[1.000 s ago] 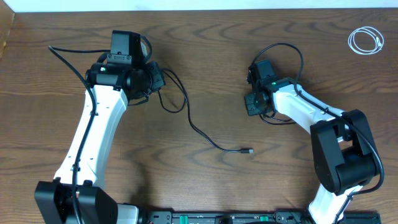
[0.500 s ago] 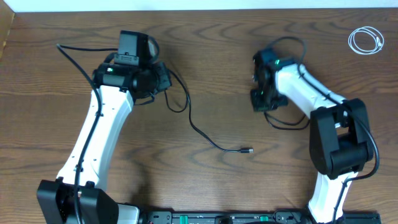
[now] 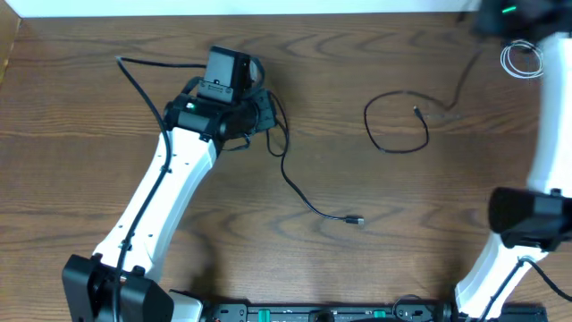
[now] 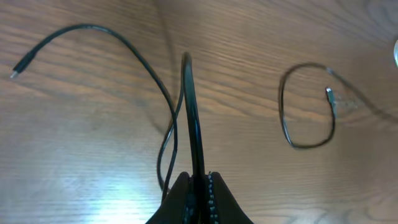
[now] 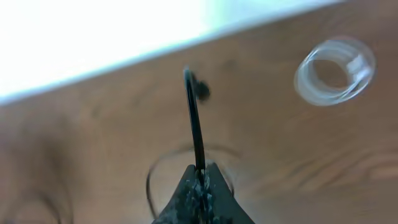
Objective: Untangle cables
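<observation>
Item one, long black cable (image 3: 306,203): it is lying across the middle of the wooden table (image 3: 420,250), with its small plug end (image 3: 356,219) resting free on the wood and its other end rising to the left gripper (image 4: 198,184). The left gripper's fingers are pressing together on this cable, a short stretch of which is standing up in a narrow arch just above the fingertips in the left wrist view. Item two, looped black cable (image 3: 393,150): it is forming an open ring on the table to the right of centre, with its plug end (image 3: 417,111) sitting inside the ring and its tail running up and right toward the far edge. The right gripper (image 5: 200,179) is hanging near that far right corner with its fingers closing tightly on this cable, which is rising straight from the tips; the right wrist view is blurred. Item three, white cable (image 3: 506,59): it is lying coiled in a small ring at the far right corner, apart from both black cables and partly behind the right arm (image 3: 547,125).
</observation>
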You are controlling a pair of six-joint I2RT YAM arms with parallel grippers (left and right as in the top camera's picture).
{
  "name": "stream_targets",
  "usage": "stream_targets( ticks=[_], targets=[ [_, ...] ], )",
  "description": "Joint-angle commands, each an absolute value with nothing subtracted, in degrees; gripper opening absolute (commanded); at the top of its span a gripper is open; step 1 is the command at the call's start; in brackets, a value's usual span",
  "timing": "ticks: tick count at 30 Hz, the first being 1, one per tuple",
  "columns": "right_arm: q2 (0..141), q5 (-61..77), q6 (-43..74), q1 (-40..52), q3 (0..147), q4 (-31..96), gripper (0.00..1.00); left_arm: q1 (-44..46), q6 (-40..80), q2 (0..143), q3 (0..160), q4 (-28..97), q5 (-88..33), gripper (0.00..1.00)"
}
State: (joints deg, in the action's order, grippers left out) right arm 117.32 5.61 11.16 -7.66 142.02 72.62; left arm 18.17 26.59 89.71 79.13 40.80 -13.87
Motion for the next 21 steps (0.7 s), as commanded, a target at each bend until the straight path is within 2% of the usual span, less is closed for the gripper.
stream_targets(
  ticks=[1, 7, 11, 21],
  targets=[
    [116.46, 8.27, 13.93, -16.51, 147.37, 67.57, 0.01, 19.68, 26.89, 90.5, 79.07, 39.97, -14.33, 0.08],
    [116.46, 8.95, 18.98, -31.68, 148.79, 53.3, 0.01, 20.6, 28.27, 92.47, 79.07, 39.51, -14.35, 0.08],
    [116.42, 8.51, 19.86, -36.88, 149.01, 50.92, 0.02, 20.62, 28.64, 94.24, 79.07, 39.51, -14.39, 0.08],
    [116.4, -5.26, 15.62, -35.64, 148.64, 57.36, 0.02, 21.21, 29.5, 95.55, 79.07, 35.48, -14.57, 0.07]
  ],
)
